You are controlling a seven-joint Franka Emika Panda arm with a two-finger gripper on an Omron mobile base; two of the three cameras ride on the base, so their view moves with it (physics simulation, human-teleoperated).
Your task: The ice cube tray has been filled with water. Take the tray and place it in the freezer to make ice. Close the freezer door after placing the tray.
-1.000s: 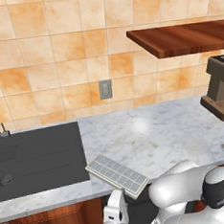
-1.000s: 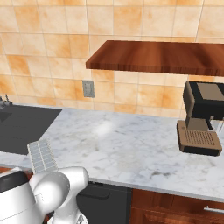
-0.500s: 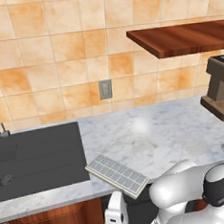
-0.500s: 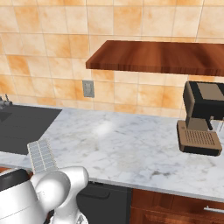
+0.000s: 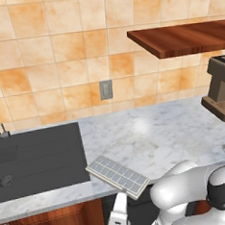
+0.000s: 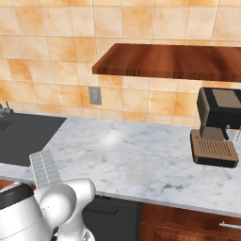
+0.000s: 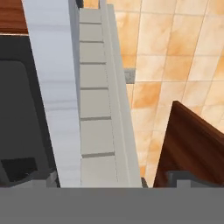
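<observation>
Nothing of the task looked finished. The marble counter (image 5: 174, 138) ran wide beneath the tiled wall, with the dark sink (image 5: 36, 159) at its left, a wooden shelf (image 6: 179, 61) above and a coffee machine (image 6: 216, 127) at its right. No freezer stood in the pictures, so carrying, placing and shutting the door all seemed left to do.

The white arm (image 5: 189, 194) was folded low in front of the counter, below its front edge. The hand view looked up along the tray's underside and the counter lip from beneath, with one finger tip (image 7: 186, 177) at the bottom right and its partner at the bottom left, well apart, the jaws standing wide with the tray between them and not clamped on it. The grasp was judged only approached, not made.

The ice cube tray (image 5: 117, 175) lay flat on the counter just beside the sink's right edge, set at a slant, one end jutting over the front edge. It was pale grey-white, a grid of two rows of square cells; whether water stood in them could not be told.
</observation>
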